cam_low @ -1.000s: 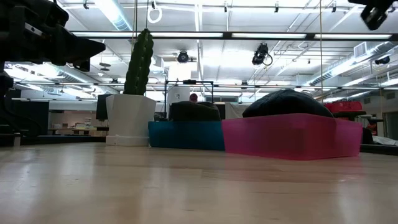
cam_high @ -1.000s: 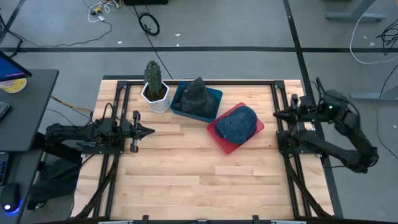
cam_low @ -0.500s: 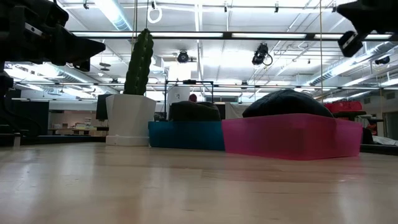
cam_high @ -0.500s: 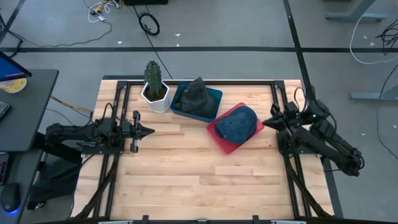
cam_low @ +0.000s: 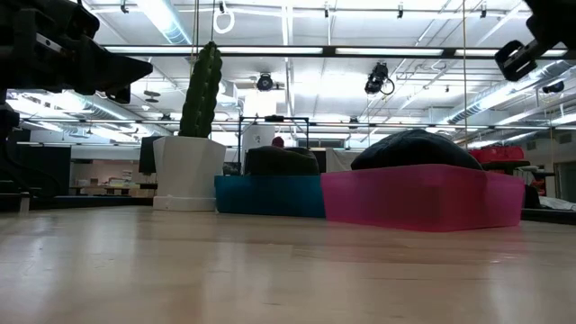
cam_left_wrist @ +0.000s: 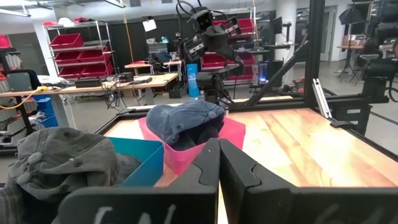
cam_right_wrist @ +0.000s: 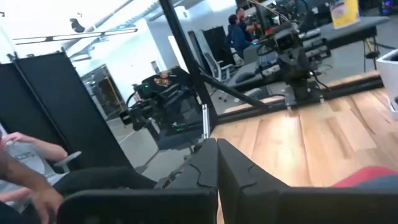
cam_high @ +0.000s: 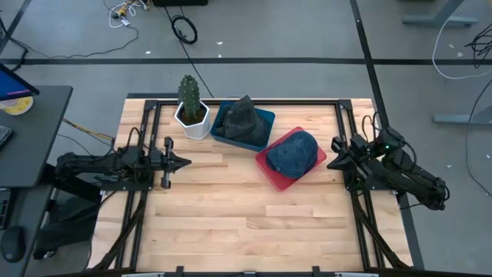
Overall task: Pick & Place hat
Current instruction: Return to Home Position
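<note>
I see both caps binned — black cap in the blue bin, blue cap in the pink bin. The left gripper and right gripper sit at the table's sides — fingers pressed together.

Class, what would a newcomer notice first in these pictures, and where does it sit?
The pink bin holding a blue cap near the table's middle, next to a blue bin with a dark cap. A cactus stands beside the blue bin. The left gripper and right gripper sit shut at the sides.
</note>
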